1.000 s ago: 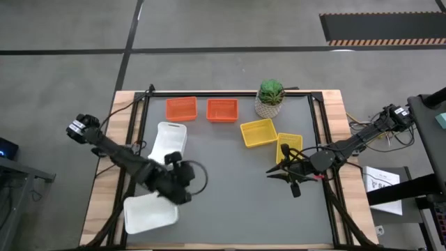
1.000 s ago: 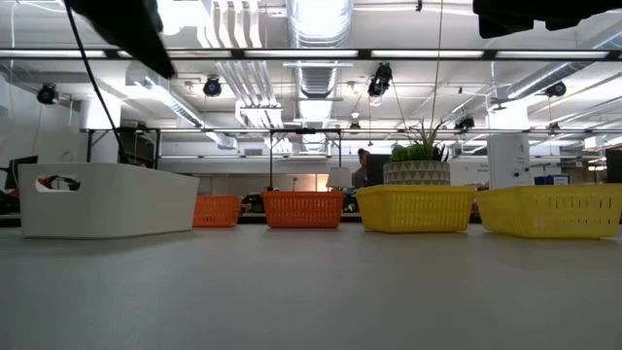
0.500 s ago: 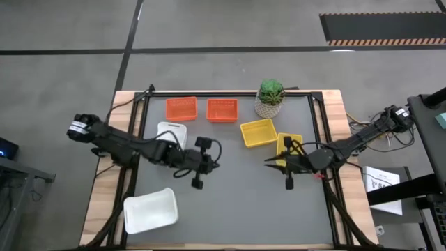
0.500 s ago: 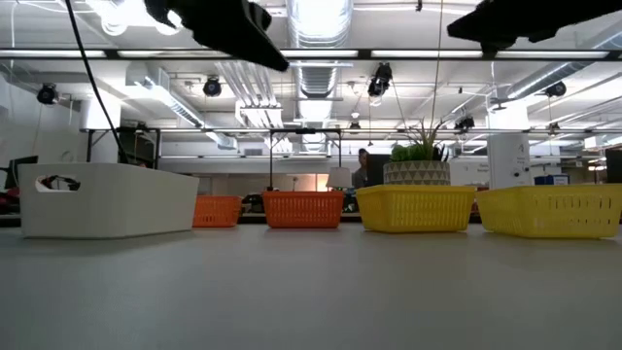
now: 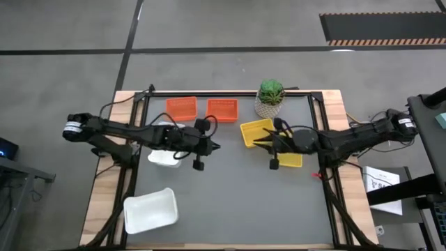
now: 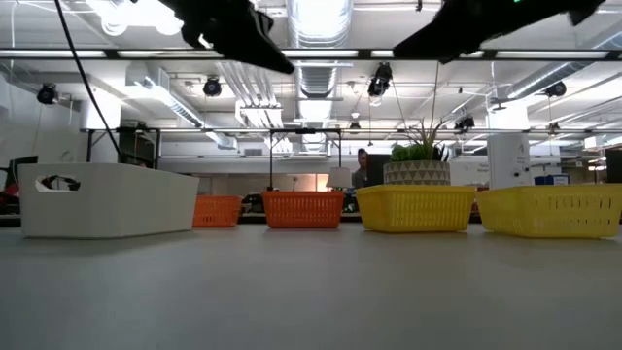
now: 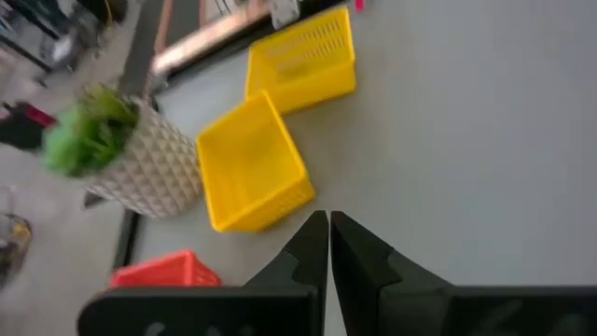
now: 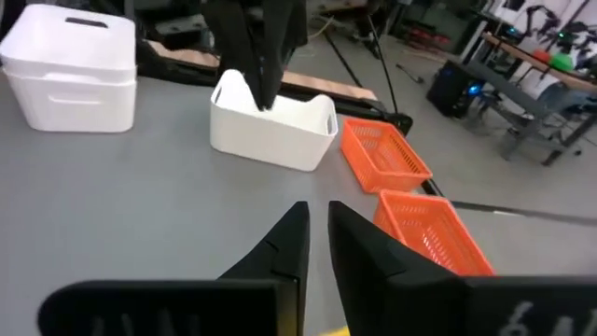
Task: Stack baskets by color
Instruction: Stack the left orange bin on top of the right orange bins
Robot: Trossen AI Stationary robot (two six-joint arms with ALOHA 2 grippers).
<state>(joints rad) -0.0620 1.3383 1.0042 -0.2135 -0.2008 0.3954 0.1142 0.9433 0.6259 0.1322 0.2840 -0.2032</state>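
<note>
- Since a second ago my left hand swung from the near white stack to mid-surface; it is shut, empty.
- My right hand, nearly closed and empty, moved over the yellow baskets.
- The second white basket, the two orange baskets and the yellows look unstacked: most work remains, I judge.

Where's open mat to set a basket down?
Free: the near half of the mat, between the front white basket and the right edge. Crowded: the far strip with the orange baskets, plant and yellow baskets, under both arms.
</note>
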